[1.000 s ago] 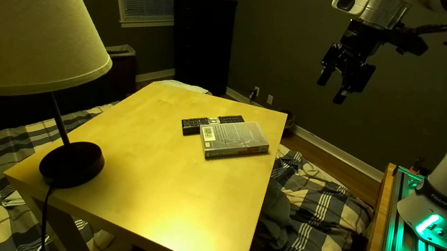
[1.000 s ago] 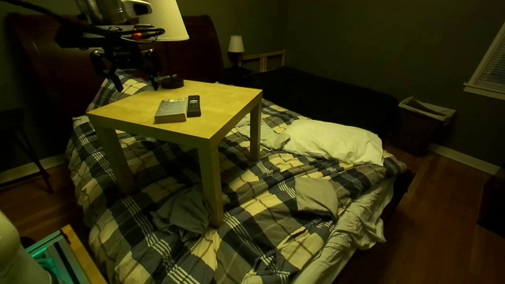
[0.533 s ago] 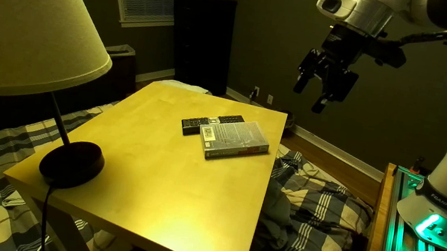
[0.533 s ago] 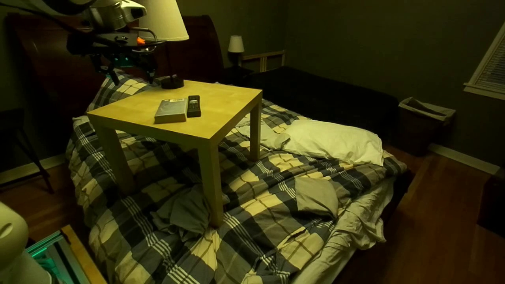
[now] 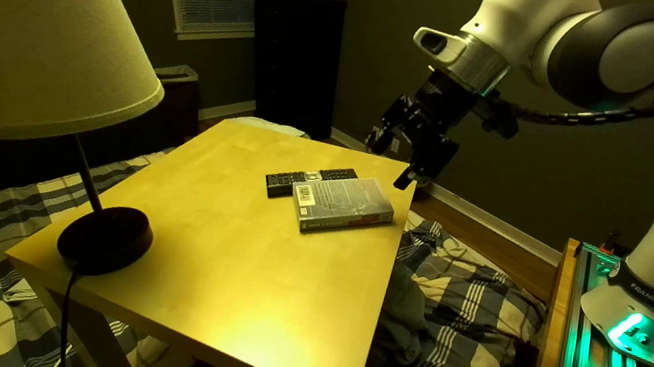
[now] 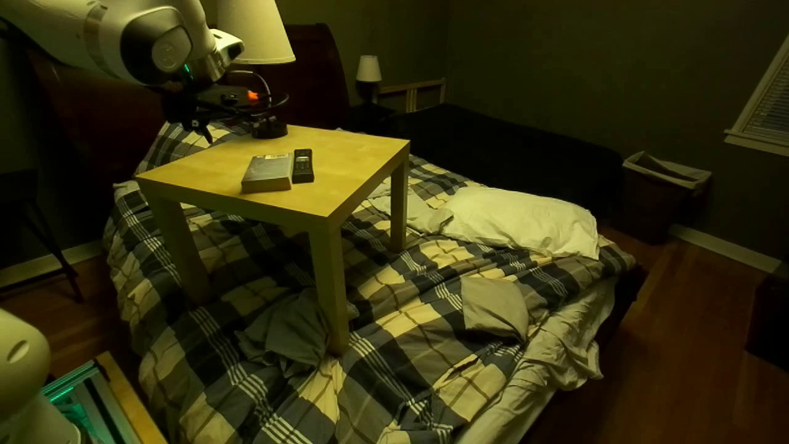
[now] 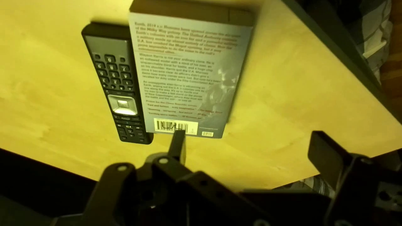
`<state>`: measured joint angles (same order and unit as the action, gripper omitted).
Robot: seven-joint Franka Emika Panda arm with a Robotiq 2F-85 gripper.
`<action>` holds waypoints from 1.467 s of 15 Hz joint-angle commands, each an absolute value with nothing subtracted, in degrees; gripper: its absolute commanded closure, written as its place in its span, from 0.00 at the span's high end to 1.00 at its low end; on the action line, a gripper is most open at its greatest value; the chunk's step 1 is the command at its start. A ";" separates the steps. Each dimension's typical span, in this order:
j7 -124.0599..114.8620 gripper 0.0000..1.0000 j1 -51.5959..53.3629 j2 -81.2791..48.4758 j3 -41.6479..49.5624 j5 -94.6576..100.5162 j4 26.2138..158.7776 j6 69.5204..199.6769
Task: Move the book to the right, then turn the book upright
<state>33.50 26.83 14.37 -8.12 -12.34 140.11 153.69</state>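
The book (image 5: 342,201) lies flat on the light wooden table (image 5: 239,273), its grey printed back cover facing up. Its long side sits against the black remote (image 5: 279,183). In the wrist view the book (image 7: 191,72) fills the upper middle, with a white barcode label at its near end. My gripper (image 5: 391,163) hangs above the table's edge, higher than the book and off to one side of it. Its jaws stand wide apart with nothing between them. In the wrist view one of the fingers (image 7: 177,146) overlaps the barcode corner, while the gap (image 7: 249,136) of my gripper shows bare tabletop.
A lamp with a round black base (image 5: 105,239) stands at a corner of the table; its shade (image 5: 43,32) rises high. The remote (image 7: 116,84) borders the book on one long side. Beneath the table is a bed with a plaid cover (image 6: 394,320).
The arm has come down and moved in toward the table and the book, its jaws staying wide. The book and remote have not moved.
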 commanded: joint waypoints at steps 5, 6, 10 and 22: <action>57.27 1.00 33.34 5.90 -4.44 -30.71 138.56 166.60; 59.45 1.00 33.56 5.38 -4.19 -32.77 138.50 166.99; 60.30 1.00 31.96 3.24 -3.93 -34.39 139.17 168.69; 59.66 1.00 31.42 -0.89 -2.92 -40.58 137.73 168.53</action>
